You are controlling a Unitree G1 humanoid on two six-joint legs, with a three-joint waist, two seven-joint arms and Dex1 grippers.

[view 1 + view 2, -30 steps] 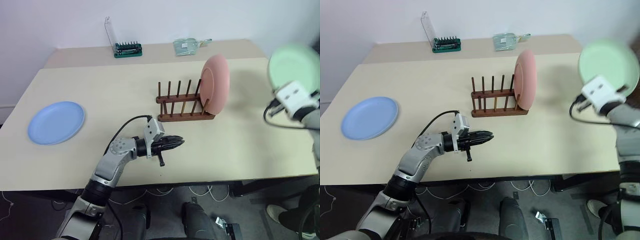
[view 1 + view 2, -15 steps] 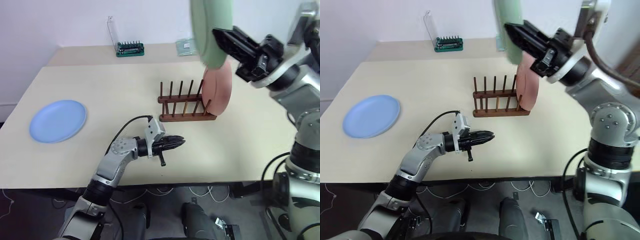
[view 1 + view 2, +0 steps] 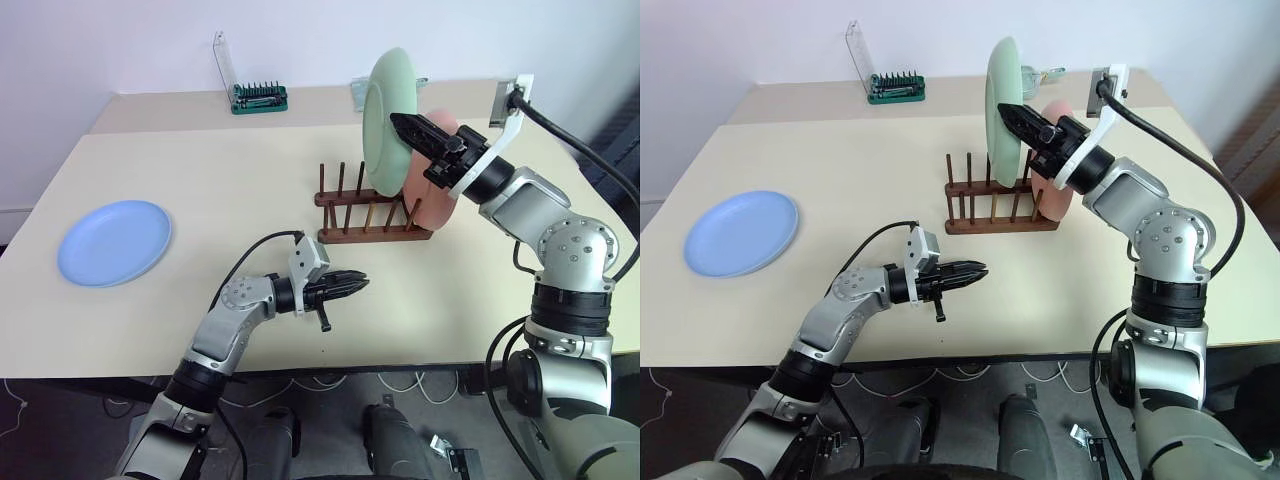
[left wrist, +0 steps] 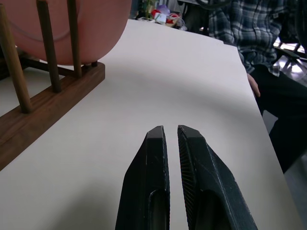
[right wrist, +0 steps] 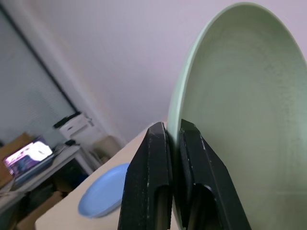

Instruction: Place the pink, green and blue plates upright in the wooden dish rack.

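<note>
The green plate hangs on edge in the air just above the wooden dish rack, over the free pegs beside the pink plate. The right gripper pinches its rim, the two black fingers pressed on either face of the plate, as the right wrist view shows plainly. The plate's lower edge has not yet gone down between the pegs.

The pink plate already stands upright in the end slot of the rack, at the robot's right, so one of three is done. The green one is, I judge, about to be lowered into a slot next to it. The blue plate lies flat on the table well off to the left, untouched; it is the last one left.

The left gripper rests low over the table in front of the rack, pointing toward the right, its fingers pressed together on nothing. It is clear of the rack and of the path down for the green plate.

At the table's far edge stand a green-based tool holder and a small clear packet, both well away from the work. In the left wrist view a person in a plaid shirt sits beyond the table's end. The pink plate is the nearest thing the green one could knock on its way down.
</note>
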